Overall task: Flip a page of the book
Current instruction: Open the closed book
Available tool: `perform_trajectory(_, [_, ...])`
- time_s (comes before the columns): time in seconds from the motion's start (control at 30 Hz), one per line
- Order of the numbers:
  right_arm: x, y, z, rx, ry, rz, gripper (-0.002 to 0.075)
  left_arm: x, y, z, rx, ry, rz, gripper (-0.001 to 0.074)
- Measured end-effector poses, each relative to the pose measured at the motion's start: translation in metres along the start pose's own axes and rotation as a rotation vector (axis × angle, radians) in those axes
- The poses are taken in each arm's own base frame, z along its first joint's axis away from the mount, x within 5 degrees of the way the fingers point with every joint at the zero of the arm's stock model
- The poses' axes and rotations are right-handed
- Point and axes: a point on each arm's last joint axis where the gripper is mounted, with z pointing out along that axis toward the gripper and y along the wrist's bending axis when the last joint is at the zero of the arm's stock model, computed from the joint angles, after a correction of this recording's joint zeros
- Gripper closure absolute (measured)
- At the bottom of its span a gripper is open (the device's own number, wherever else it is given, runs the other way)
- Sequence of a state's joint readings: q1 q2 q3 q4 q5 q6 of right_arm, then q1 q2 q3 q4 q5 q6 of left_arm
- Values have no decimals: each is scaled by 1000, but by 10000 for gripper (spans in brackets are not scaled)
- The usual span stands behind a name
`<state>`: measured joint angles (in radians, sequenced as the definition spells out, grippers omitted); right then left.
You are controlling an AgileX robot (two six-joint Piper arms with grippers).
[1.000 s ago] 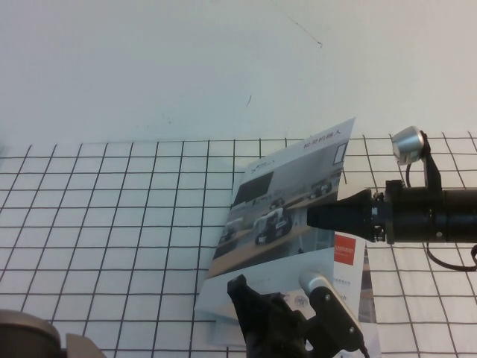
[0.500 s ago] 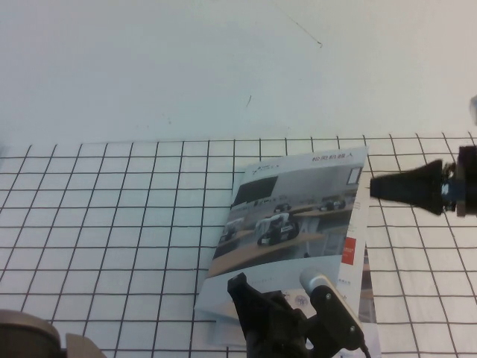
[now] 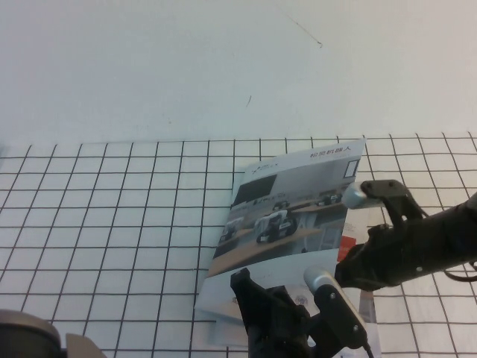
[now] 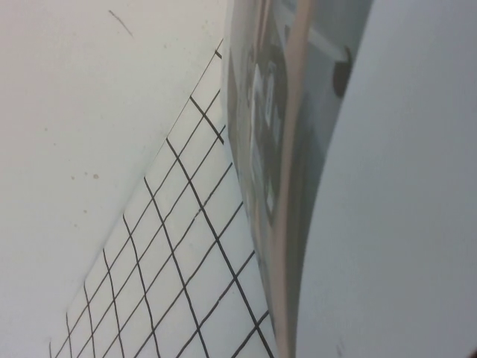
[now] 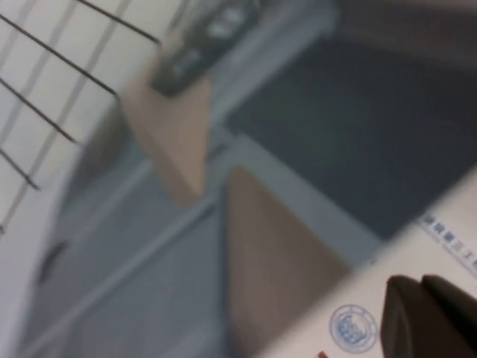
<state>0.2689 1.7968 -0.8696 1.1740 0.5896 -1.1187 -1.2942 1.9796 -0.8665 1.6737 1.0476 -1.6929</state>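
The book (image 3: 212, 309) lies on the gridded table. Its page (image 3: 287, 212), the cover with the robots-on-desks photo, stands lifted and tilted. My left gripper (image 3: 250, 294) is at the page's near bottom edge. In the left wrist view the page's white back (image 4: 402, 186) fills the frame beside its printed front (image 4: 261, 127) and hides the jaws. My right gripper (image 3: 344, 270) reaches in low from the right to the page's lower right corner. In the right wrist view it (image 5: 421, 317) is shut and empty, over the cover's white strip with a blue round seal (image 5: 350, 328).
The table (image 3: 112, 224) is white with a black grid, and a plain white wall stands behind it. The right arm's body (image 3: 425, 239) lies across the book's right side. A grey base part (image 3: 30, 335) shows at the near left corner.
The right arm drew back to the right off the page, then came in again lower, to the page's lower right corner. The page stays lifted. The left arm has barely moved.
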Motion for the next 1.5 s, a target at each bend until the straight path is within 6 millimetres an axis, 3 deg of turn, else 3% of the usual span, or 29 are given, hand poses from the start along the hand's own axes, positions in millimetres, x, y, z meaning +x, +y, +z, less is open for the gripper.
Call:
perform_trajectory(0.2, [13,-4,36,47,80,76,721,-1,0,0,-5,-10,5,737])
perform_trajectory(0.63, [14,-5,39,59,110,120,721,-2,13,5,-99,-12,117,737])
perform_trajectory(0.77, [16,-5,40,59,118,120,721,-7,33,8,-126,-2,74,737])
perform_trajectory(1.0, [19,-6,40,66,122,126,721,-12,93,18,-224,38,-74,737])
perform_trajectory(1.17, [19,-5,40,67,121,123,721,6,136,35,-326,168,-169,737])
perform_trajectory(1.27, [19,-5,38,70,125,113,721,29,155,50,-356,327,-208,737])
perform_trajectory(1.4, [22,-1,29,95,158,70,721,56,159,67,-201,508,-247,737])
perform_trajectory(1.5, [25,2,20,120,184,26,721,65,157,75,-56,551,-237,737])
